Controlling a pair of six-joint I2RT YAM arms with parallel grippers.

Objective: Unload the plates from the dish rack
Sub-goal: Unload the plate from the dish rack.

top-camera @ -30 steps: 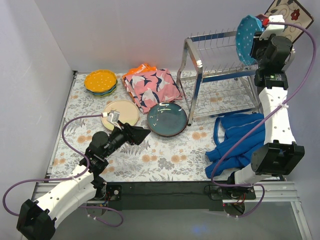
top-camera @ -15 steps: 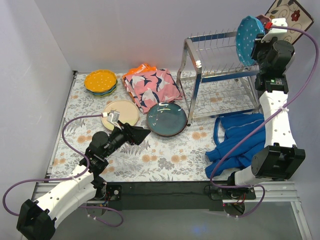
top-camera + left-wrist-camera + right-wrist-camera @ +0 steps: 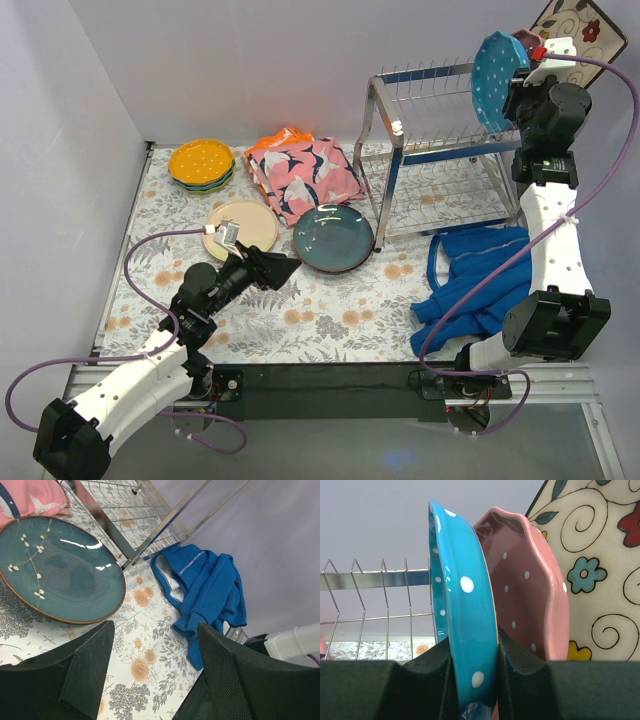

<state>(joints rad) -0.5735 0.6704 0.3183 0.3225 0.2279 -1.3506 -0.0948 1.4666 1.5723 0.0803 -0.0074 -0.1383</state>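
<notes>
Blue dotted round plate [image 3: 462, 585] sits clamped in my right tool [image 3: 472, 647], so a skewed lift could drag the neighbouring pink dotted plate [image 3: 530, 595] off the chrome wire rack [image 3: 370, 578].

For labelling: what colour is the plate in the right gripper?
The plate is blue with white dots; right wrist view.

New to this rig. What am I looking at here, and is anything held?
Two robot arms bolted at the near edge of a table. The wide picture looks down from above and behind; the other two come from wrist cameras. On it: a dish rack, teal plate, cream plate, stack of dotted plates, pink cloth, blue garment. The left gripper hangs open near the teal plate, empty. The right gripper is clamped on a blue dotted plate at the rack's right end; a pink dotted plate and a square floral plate stand beside it.
</notes>
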